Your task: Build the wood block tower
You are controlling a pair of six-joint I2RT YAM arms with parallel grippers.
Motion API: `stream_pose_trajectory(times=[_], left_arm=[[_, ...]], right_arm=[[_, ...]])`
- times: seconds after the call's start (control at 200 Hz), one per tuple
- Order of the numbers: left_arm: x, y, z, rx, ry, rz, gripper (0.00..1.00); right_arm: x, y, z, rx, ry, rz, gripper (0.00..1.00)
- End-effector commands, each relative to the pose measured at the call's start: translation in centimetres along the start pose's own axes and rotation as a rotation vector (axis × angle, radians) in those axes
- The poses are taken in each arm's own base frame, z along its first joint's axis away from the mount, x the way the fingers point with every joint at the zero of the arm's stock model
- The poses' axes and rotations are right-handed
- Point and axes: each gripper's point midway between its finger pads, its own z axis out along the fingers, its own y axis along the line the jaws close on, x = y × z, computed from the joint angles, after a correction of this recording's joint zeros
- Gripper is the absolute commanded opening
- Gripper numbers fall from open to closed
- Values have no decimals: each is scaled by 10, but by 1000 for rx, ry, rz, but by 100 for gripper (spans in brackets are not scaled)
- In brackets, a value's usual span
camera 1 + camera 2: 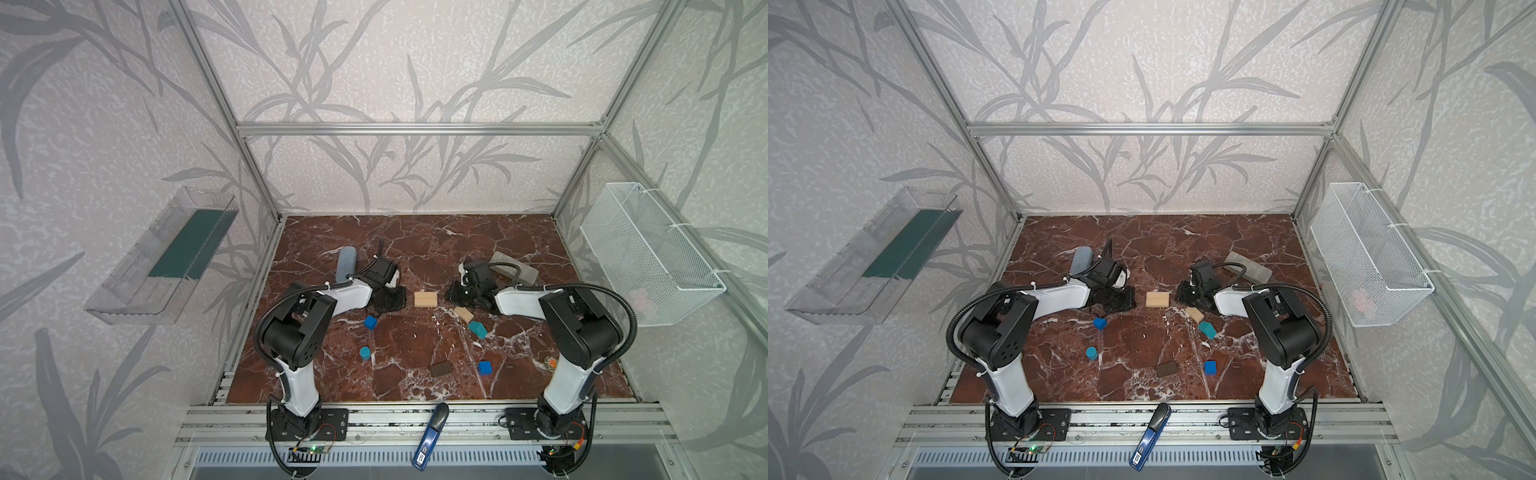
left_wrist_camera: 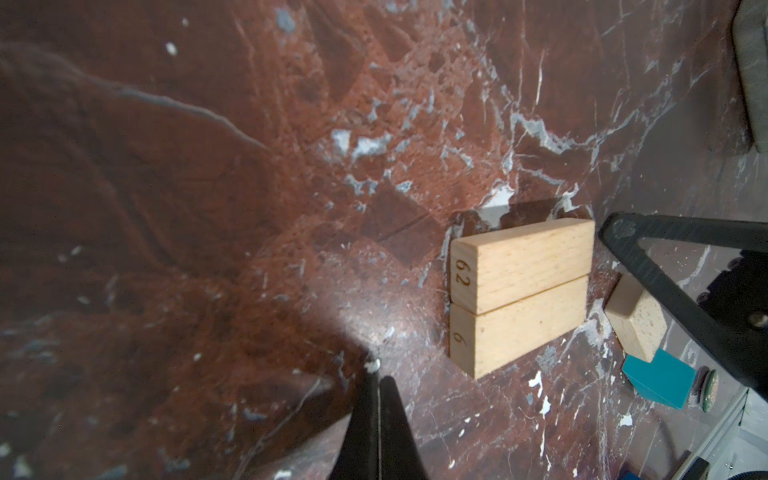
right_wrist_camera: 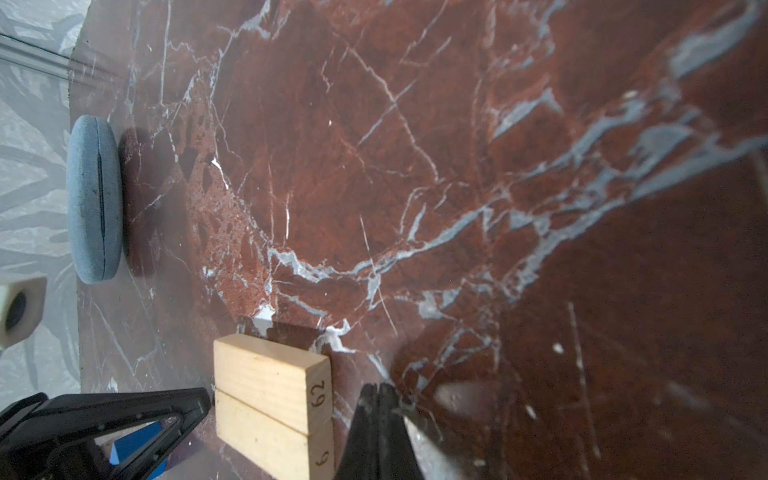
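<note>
Marble top (image 1: pixel 415 245): only wrist views show 62, 6 on touching pale bars (image 2: pixel 519 291); left gripper (image 2: pixel 377 372), right gripper (image 3: pixel 379 390) clenched empty either side

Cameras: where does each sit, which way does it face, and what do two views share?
Top views: high in front, facing down on the table; left arm and right arm show whole.
Left wrist: on the left arm, facing right over the two pale bars; shut left gripper shows.
Right wrist: opposite, facing left; shut right gripper shows.
Shared: both wrist views hold the same bars from opposite ends.
</note>
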Motion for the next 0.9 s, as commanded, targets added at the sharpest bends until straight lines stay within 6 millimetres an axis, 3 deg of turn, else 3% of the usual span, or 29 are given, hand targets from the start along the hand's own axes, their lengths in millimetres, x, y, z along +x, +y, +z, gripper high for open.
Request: stream_pose_trajectory(times=[0.0,0.895], left_arm=[[-7,-10,2,31,-11,-5,0],[-2,-21,22,64,27,-15,0]], right_arm=[[1,-1,4,-11,6,11,0],[4,-8,8,-3,18,27,0]])
